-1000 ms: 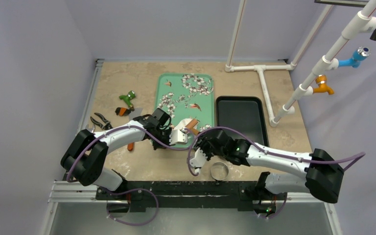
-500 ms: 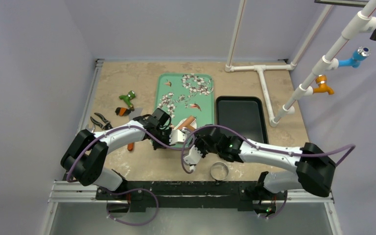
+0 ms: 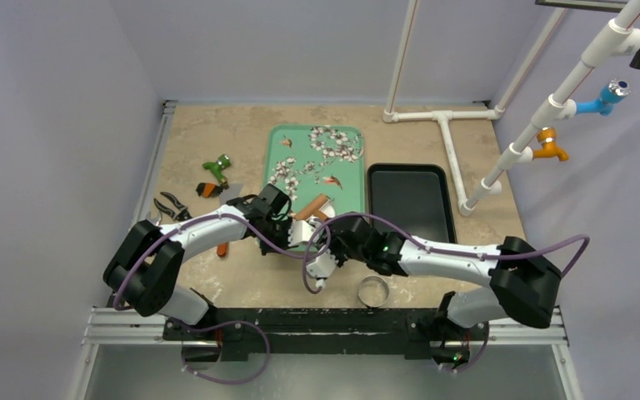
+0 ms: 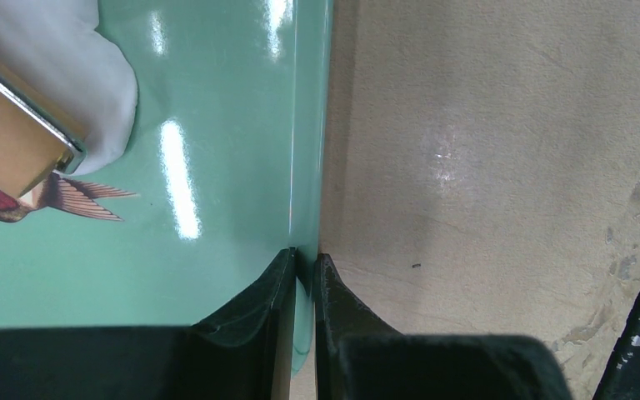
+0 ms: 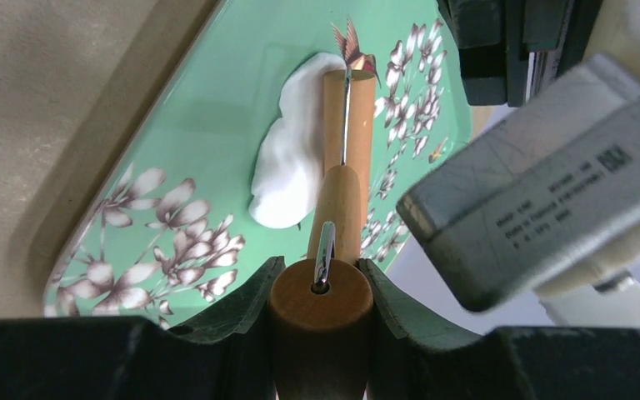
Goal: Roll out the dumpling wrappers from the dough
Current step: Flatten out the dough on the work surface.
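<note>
Flattened white dough [image 5: 287, 167] lies on the green flowered tray [image 5: 200, 125], with the wooden rolling pin [image 5: 346, 125] resting along its left side. My right gripper [image 5: 321, 279] is shut on the pin's near handle. In the left wrist view the dough [image 4: 75, 67] and the roller's end [image 4: 8, 142] sit at the upper left. My left gripper [image 4: 304, 260] is shut on the tray's rim [image 4: 310, 167]. From above, both grippers meet at the tray's near end, left gripper [image 3: 292, 237] beside right gripper [image 3: 327, 237], with the rolling pin [image 3: 312, 206] just beyond them.
A black tray [image 3: 408, 200] lies right of the green one. A round metal ring cutter [image 3: 372, 291] stands near the front edge. A green tool [image 3: 217, 169] and black pliers [image 3: 169, 207] lie at the left. A white pipe frame [image 3: 446, 125] occupies the back right.
My right arm has swung left and forward, carrying the rolling pin leftwards over the tray's near end. The left gripper has kept its hold on the rim.
</note>
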### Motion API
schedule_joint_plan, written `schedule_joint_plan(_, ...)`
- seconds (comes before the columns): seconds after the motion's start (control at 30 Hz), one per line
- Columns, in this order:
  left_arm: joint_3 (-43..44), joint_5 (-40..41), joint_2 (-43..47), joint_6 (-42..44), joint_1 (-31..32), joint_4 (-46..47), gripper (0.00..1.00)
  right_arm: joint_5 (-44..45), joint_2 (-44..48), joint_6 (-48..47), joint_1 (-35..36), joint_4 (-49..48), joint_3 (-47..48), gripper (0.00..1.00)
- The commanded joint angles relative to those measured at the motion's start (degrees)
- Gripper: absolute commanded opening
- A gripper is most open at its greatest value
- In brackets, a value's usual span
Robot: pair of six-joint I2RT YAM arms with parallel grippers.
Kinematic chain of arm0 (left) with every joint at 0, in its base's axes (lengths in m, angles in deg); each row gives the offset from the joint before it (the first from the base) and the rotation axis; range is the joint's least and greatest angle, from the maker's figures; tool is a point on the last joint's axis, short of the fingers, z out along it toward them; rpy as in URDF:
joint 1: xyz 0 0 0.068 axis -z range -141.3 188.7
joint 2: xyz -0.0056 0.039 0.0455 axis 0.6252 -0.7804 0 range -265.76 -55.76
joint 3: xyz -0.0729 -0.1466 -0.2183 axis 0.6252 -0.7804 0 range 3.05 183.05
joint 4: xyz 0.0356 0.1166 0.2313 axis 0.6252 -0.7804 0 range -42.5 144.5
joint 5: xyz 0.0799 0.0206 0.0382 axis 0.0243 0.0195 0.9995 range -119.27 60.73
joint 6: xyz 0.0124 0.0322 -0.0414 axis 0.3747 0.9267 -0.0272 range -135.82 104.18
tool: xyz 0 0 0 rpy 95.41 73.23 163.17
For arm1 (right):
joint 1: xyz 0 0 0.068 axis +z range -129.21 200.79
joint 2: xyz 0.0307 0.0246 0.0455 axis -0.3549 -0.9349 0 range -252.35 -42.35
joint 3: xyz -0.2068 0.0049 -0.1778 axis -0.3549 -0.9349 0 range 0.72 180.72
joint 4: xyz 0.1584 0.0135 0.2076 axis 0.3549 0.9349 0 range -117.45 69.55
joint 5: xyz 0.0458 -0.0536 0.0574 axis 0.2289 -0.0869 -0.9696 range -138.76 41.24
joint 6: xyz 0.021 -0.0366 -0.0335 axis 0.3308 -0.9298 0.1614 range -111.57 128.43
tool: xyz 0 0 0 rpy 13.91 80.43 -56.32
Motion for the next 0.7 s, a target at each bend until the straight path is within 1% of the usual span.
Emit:
schedule_joint_plan(0.0,-1.3,0.0,-0.9,-1.9,-0.6,-5.5,0.0,1.5,3.7,4.3,-0.4,12.8,-2.7,0.0)
schedule_joint_plan(0.03,-1.3,0.0,-0.9,-1.9,-0.6,-5.5,0.0,2.7,5.6,4.6,-0.4,14.6,-3.2,0.0)
schedule_joint_plan(0.13,-1.2,0.0,-0.8,-1.9,-0.7,-5.5,0.0,2.4,10.0,6.4,-0.3,19.1,-4.7,0.0)
schedule_joint_plan(0.2,-1.3,0.0,-0.8,-1.9,-0.6,-5.4,0.0,3.1,11.2,6.4,-0.2,19.7,-5.6,0.0)
schedule_joint_plan(0.27,-1.3,0.0,-0.9,-1.9,-0.7,-5.4,0.0,3.6,9.6,6.5,-0.2,17.5,-5.7,0.0)
schedule_joint_plan(0.3,-1.3,0.0,-0.8,-1.9,-0.7,-5.4,0.0,2.1,7.8,6.9,-0.2,15.6,-5.0,0.0)
schedule_joint_plan(0.37,-1.3,0.0,-0.9,-1.9,-0.6,-5.5,0.0,1.5,2.1,8.8,-0.8,13.3,-2.3,0.0)
schedule_joint_plan(0.47,-1.3,0.0,-0.8,-1.9,-0.6,-5.3,0.0,4.2,-5.4,7.3,-0.9,11.5,0.5,0.0)
schedule_joint_plan(0.57,-1.2,0.0,-0.9,-1.9,-0.7,-5.4,0.0,4.1,-5.0,6.4,-0.9,10.5,0.7,0.0)
schedule_joint_plan(0.67,-1.2,0.0,-0.9,-2.0,-0.7,-5.4,0.0,6.0,-0.5,5.9,-0.9,14.5,-0.8,0.0)
